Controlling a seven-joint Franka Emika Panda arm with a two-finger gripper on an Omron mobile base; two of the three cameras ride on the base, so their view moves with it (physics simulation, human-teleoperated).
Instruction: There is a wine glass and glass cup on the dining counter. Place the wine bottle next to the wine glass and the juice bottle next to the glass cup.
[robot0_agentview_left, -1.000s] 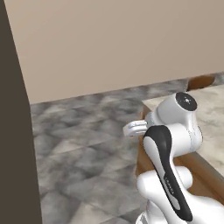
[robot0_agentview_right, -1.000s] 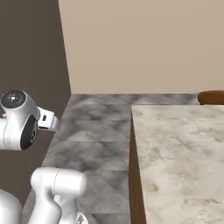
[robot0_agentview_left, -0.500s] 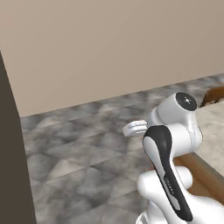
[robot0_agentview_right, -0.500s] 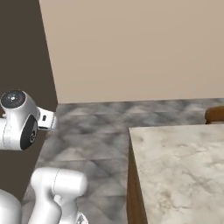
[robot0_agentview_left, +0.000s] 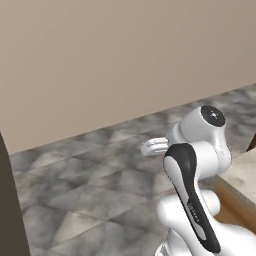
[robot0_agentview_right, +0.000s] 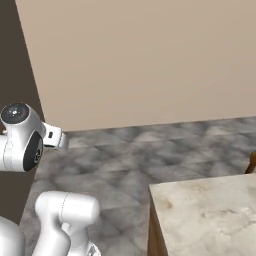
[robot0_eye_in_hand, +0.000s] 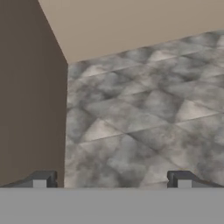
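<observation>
My gripper (robot0_eye_in_hand: 112, 180) is open, its two dark fingertips (robot0_eye_in_hand: 43, 179) far apart over grey marbled floor, with nothing between them. A corner of the dining counter (robot0_agentview_right: 210, 212), with its pale beige marbled top and brown wooden side, lies at the lower right of the right base view. A sliver of the dining counter (robot0_agentview_left: 246, 170) also appears behind the arm in the left base view. The wine glass, glass cup, wine bottle and juice bottle are out of view.
A dark brown tall panel (robot0_eye_in_hand: 30, 96) stands to the left, also at the panel (robot0_agentview_right: 15, 100). A plain beige wall (robot0_agentview_left: 125, 55) runs behind the grey stone floor (robot0_agentview_left: 85, 185). A brown piece of furniture (robot0_agentview_right: 252, 162) pokes in beyond the counter corner.
The whole picture has shifted, so the base has moved. The dark panel slid toward the left edge, the counter dropped lower in the frame, and more wall fills both views. The gripper stays open.
</observation>
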